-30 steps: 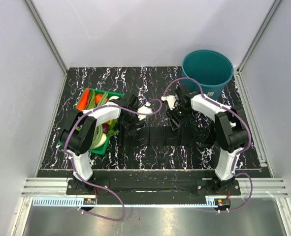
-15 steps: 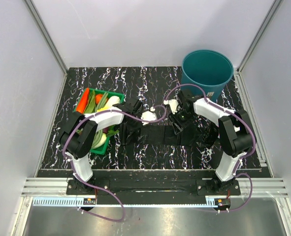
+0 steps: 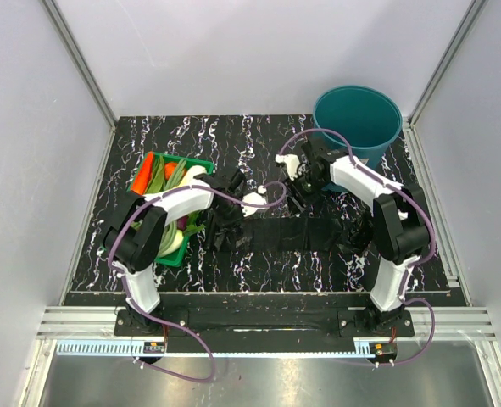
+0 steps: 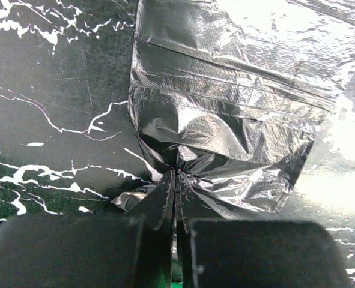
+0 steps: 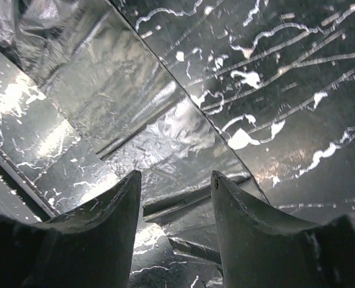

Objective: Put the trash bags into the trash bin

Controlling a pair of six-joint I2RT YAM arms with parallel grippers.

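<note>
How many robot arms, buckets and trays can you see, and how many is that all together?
Robot arms: 2 (left arm, right arm)
Teal bucket: 1
Green tray: 1
Total: 4

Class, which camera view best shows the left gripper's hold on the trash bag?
The left wrist view: the left gripper is shut on the puckered edge of the bag. The top view shows only a dark strip on the black table, the pinch hidden. The right wrist view shows flat film below the open right gripper, no pinch.
</note>
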